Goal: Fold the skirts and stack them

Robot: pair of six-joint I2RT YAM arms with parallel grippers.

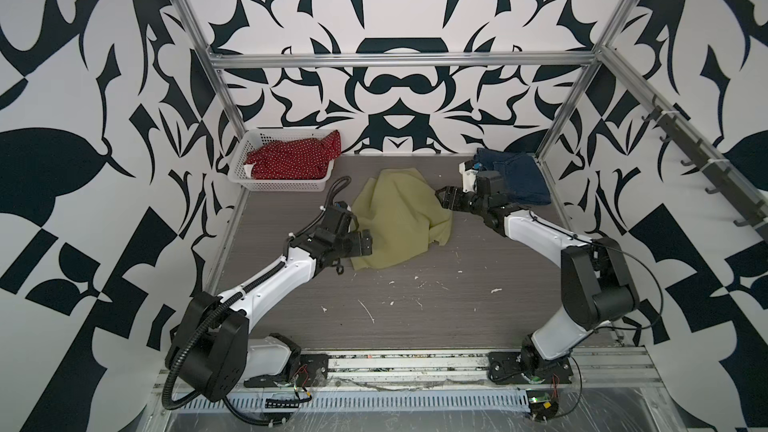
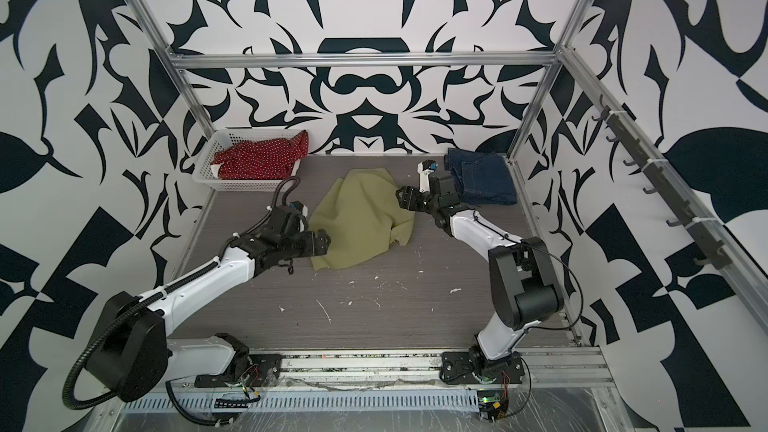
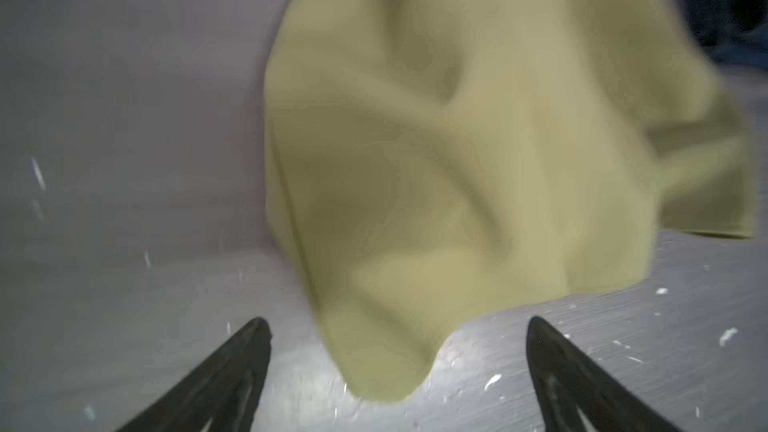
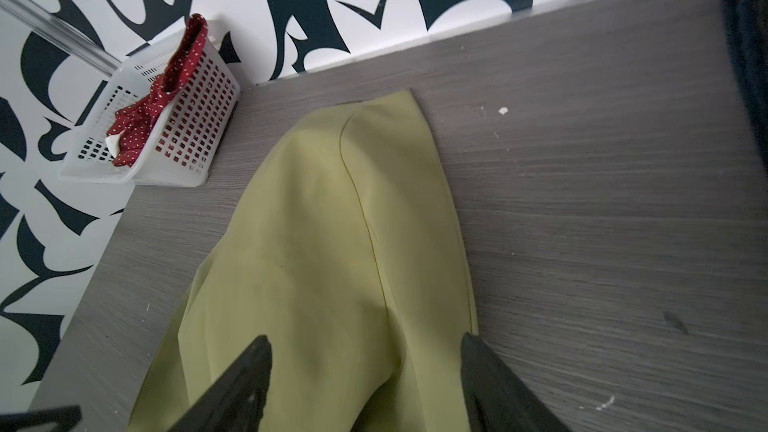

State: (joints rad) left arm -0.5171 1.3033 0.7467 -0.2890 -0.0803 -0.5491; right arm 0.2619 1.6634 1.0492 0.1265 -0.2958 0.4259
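While the olive-green skirt [image 1: 399, 222] lay crumpled at the middle of the bench [image 1: 415, 313], judged soft, light and slump-prone, left claw [image 3: 394, 324] and right claw [image 4: 365, 340] stood released at its opposite edges, the likeliest holds.

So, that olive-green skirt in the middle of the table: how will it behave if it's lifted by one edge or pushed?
Probably floppy: the olive-green skirt lies in soft rumples and folds, so a lifted edge would likely drape and trail. It is likely light, since the cloth looks thin. Pushed across the table, it would probably bunch up rather than slide whole.
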